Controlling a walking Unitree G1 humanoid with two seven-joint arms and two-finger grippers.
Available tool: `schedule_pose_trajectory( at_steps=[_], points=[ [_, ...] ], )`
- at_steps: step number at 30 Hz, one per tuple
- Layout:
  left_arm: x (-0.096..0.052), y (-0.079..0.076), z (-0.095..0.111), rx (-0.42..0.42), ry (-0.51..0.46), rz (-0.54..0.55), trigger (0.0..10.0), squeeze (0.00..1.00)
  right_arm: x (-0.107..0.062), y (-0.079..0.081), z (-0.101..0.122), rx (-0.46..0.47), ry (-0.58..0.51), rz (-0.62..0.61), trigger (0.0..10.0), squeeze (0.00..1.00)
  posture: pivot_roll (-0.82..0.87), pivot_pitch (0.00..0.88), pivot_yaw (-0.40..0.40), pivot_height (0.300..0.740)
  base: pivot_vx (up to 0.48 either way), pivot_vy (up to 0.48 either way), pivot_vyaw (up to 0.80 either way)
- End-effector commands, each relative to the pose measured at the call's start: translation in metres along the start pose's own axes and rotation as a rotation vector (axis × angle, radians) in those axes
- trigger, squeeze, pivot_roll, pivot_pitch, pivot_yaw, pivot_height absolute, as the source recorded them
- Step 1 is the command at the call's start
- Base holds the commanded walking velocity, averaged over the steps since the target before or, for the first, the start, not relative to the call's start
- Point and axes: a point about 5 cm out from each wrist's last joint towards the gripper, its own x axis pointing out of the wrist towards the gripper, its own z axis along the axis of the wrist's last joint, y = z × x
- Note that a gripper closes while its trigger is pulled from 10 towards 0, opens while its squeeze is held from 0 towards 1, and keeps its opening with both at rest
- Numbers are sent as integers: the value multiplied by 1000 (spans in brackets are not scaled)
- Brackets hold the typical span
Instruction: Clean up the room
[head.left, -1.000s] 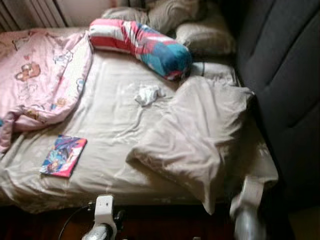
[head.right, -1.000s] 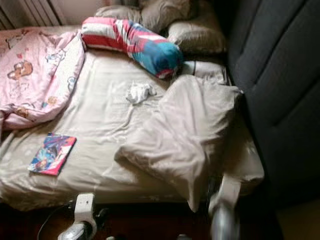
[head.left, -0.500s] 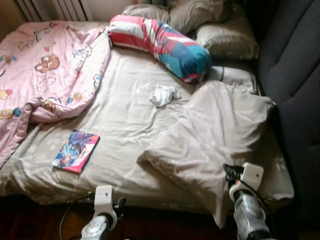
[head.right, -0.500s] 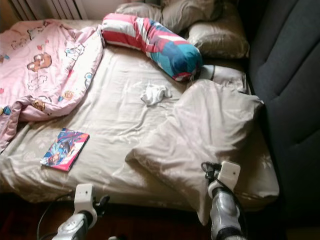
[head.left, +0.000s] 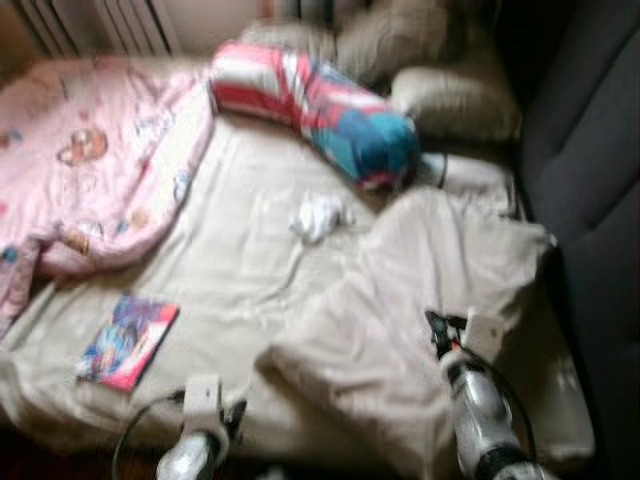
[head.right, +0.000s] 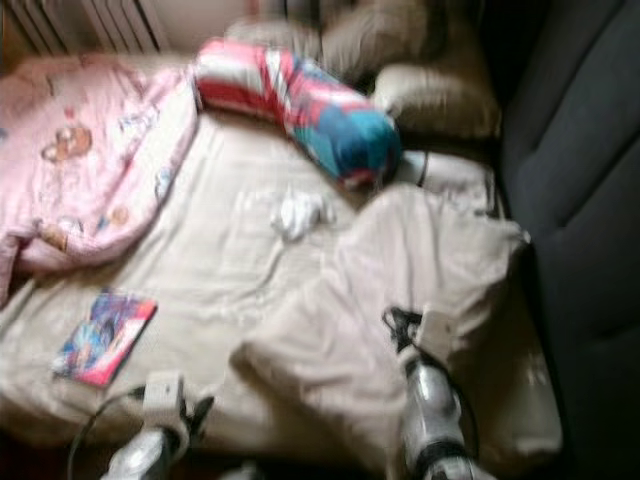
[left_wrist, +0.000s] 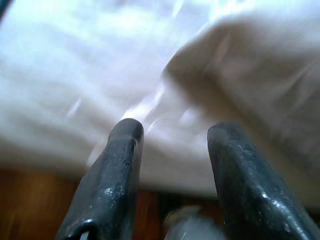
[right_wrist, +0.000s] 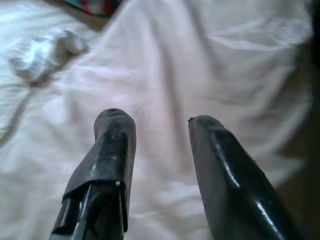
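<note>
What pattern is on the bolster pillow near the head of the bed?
Red and white stripes, with a blue end; the bolster pillow shows best in the left eye view.

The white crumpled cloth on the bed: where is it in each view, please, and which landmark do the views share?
Left eye view: white cloth mid-bed, just below the striped bolster.
Right eye view: same spot.
Right wrist view: on the sheet past the pillow's edge.
Left wrist view: faces the bed's near edge instead.
Shared landmark: the big beige pillow.

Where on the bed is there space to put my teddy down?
Best spot: the bare sheet between the pink blanket, the white cloth and the book. It is crowded at the head, with the striped bolster and pillows, and on the right under the beige pillow.
</note>
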Motion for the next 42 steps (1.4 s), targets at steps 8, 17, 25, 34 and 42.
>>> schedule_pose_trajectory(
  at_steps=[8, 17, 25, 34, 42],
  points=[
    [-6, 1, -15, -4, 45, 9, 10000, 0, -18, -15, -36, 0, 170, -61, 10000, 0, -63, 203, 16, 740, 0, 0, 0],
    [-7, 3, -17, 10, 58, 9, 10000, 0, -26, -15, -48, 58, 202, -72, 10000, 1000, -64, 202, 23, 740, 0, 0, 0],
    [-8, 6, -18, 25, 69, 6, 10000, 0, -28, -15, -53, 137, 235, -83, 10000, 1000, -66, 197, 32, 740, 0, 0, 0],
    [-8, 4, -22, 45, 90, -4, 10000, 0, -40, -17, -76, 209, 394, -123, 10000, 1000, -59, 193, 37, 740, 0, 0, 0],
    [-8, 5, -22, 58, 98, -6, 10000, 0, -49, -14, -90, 291, 499, -102, 10000, 510, -49, 190, 43, 740, 0, 0, 0]
  ],
)
